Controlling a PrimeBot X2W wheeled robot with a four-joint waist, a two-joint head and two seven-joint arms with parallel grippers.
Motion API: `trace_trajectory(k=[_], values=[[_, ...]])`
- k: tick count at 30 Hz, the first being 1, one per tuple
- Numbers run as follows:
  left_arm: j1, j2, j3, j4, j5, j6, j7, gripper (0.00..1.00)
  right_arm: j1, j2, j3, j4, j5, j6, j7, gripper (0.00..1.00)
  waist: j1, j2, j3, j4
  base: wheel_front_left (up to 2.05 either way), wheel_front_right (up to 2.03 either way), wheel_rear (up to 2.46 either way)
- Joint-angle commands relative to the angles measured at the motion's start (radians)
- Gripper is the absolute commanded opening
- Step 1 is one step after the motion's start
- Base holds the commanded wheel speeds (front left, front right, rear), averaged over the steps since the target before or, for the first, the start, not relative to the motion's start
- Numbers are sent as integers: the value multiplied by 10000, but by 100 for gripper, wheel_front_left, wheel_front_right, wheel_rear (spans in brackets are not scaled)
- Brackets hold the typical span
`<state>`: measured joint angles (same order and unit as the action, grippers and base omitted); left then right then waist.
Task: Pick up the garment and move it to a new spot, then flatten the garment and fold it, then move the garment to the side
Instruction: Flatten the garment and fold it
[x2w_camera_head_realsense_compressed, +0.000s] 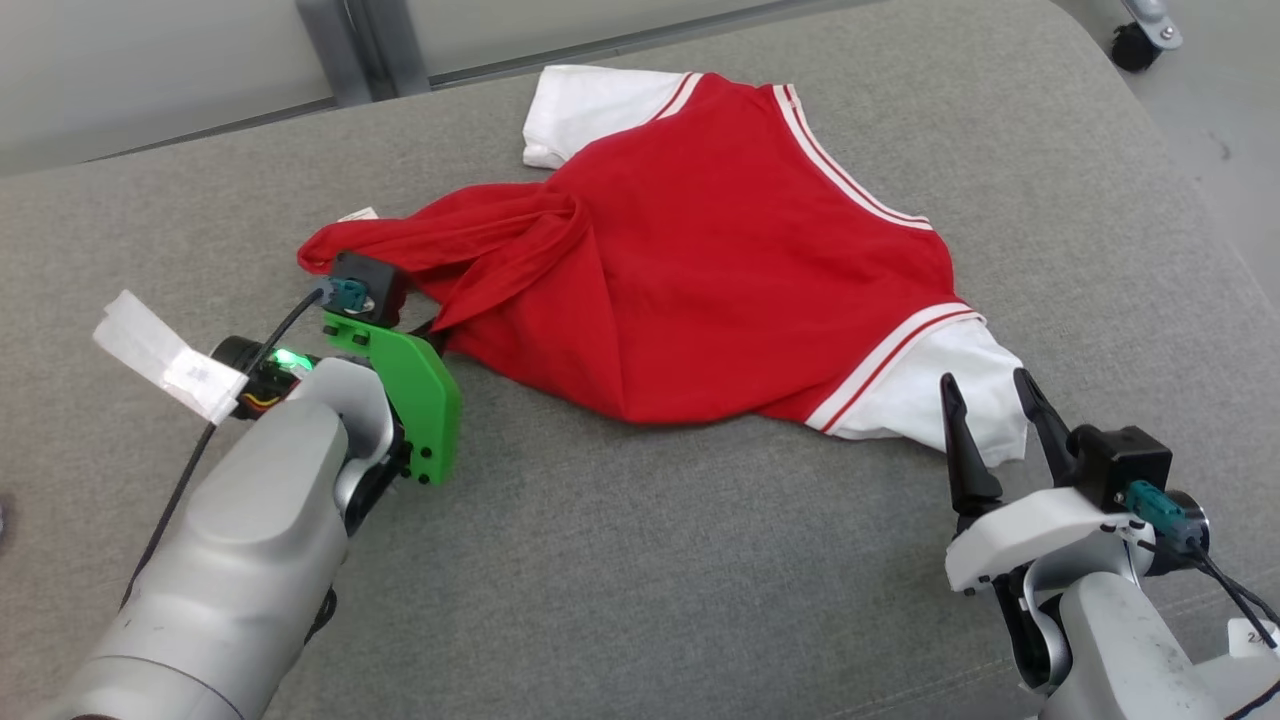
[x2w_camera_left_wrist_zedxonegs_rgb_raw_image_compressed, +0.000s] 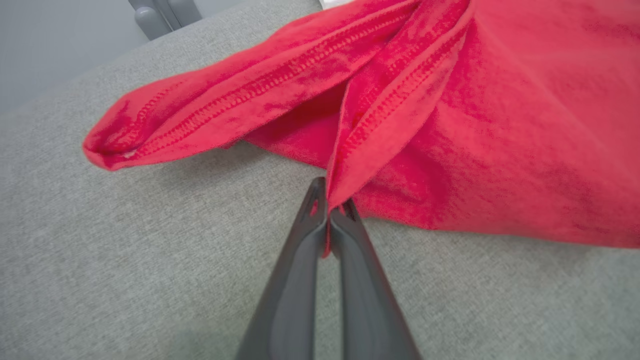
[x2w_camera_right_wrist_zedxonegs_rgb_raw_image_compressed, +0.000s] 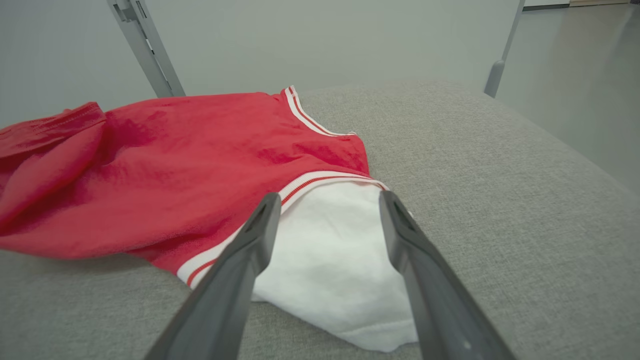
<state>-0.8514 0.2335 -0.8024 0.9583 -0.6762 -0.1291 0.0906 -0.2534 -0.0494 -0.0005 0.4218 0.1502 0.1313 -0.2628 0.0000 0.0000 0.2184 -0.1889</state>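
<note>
In the head view, the garment (x2w_camera_head_realsense_compressed: 700, 260), a red shirt with white sleeves and striped trim, lies crumpled on the grey cushion (x2w_camera_head_realsense_compressed: 640, 580), a little beyond the middle. Its bottom edge is twisted into a rope-like fold that points toward the robot's left. The left gripper (x2w_camera_head_realsense_compressed: 432, 330) sits at this twisted part, but its own wrist hides the tips. The right gripper (x2w_camera_head_realsense_compressed: 985, 385) stands at the near white sleeve (x2w_camera_head_realsense_compressed: 900, 400), with the jaws apart.

In the left wrist view, the two fingers (x2w_camera_left_wrist_zedxonegs_rgb_raw_image_compressed: 300, 260) are pressed together on a thin fold of the red hem (x2w_camera_left_wrist_zedxonegs_rgb_raw_image_compressed: 370, 125). The cloth comes out between the tips, so I judge the grip to be shallow. A second roll of hem lies loose on the cushion to one side.

In the right wrist view, the jaws are wide apart and the white sleeve lies between them. They hold nothing.

I think the step in hand is the flattening. To do it well, the right gripper should go low and close on the sleeve near the striped seam (x2w_camera_right_wrist_zedxonegs_rgb_raw_image_compressed: 300, 187), taking both layers. Then both arms should pull apart slowly, low over the cushion. The left pull must be gentle, because such a small pinch could slip. The twist in the hem also needs to be opened, otherwise the fold will be uneven.
</note>
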Motion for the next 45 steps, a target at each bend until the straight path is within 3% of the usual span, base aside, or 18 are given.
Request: trace_trajectory(k=[1, 5, 11, 13, 18, 23, 27, 28, 29, 30, 36, 45], values=[[254, 129, -171, -316, -155, -24, 219, 0, 155, -24, -78, 37, -101, -10, -30, 100, 0, 0, -498, 540, 0, 0, 0], [647, 668, -539, -1603, -821, -3, 1105, 0, 326, -52, -240, 129, -136, -10, -29, 100, 0, 0, -859, 1054, 0, 0, 0], [1760, 2218, -472, -4310, -2057, 57, 2706, 0, 552, -75, -512, 257, -140, -10, -29, 100, 0, 0, -1276, 1780, 0, 0, 0], [2274, 2784, -357, -5269, -2412, 303, 3165, 0, 620, -70, -547, 318, -144, -10, -29, 100, 0, 0, -1335, 1940, 0, 0, 0], [3774, 4012, 30, -7407, -3003, 1436, 3603, 0, 637, -117, -538, 480, -121, -10, -29, 100, 0, 0, -1326, 2216, 0, 0, 0], [5160, 4438, 275, -8261, -3552, 2188, 3307, 0, 478, -289, -636, 548, -57, -10, -29, 100, 0, 0, -1223, 2279, 0, 0, 0], [5833, 4252, 259, -8229, -3690, 2425, 2974, 0, 428, -456, -667, 563, -108, -10, -23, 100, 0, 0, -1215, 2280, 0, 0, 0], [5899, 4224, 255, -8181, -3662, 2448, 2878, 16, 417, -492, -664, 566, -115, -10, -7, 100, 0, 0, -1224, 2270, 0, 0, 0], [5954, 4195, 251, -8104, -3614, 2461, 2760, 47, 405, -517, -665, 560, -119, -10, 7, 100, 0, 0, -1232, 2260, 0, 0, 0], [6045, 4116, 250, -7999, -3620, 2480, 2645, 100, 394, -537, -663, 545, -113, -10, 24, 100, 0, 0, -1249, 2247, 0, 0, 0], [6179, 3969, 553, -7717, -3066, 2716, 1153, 100, 570, -621, -599, 426, -127, -10, 98, 100, 0, 0, -1436, 2138, 0, 0, 0], [6581, 4333, 1916, -8719, -1733, 4029, -2600, 100, 929, -625, -607, -944, -271, -10, -2, 100, 0, 0, -1733, 1934, 0, 0, 0]])
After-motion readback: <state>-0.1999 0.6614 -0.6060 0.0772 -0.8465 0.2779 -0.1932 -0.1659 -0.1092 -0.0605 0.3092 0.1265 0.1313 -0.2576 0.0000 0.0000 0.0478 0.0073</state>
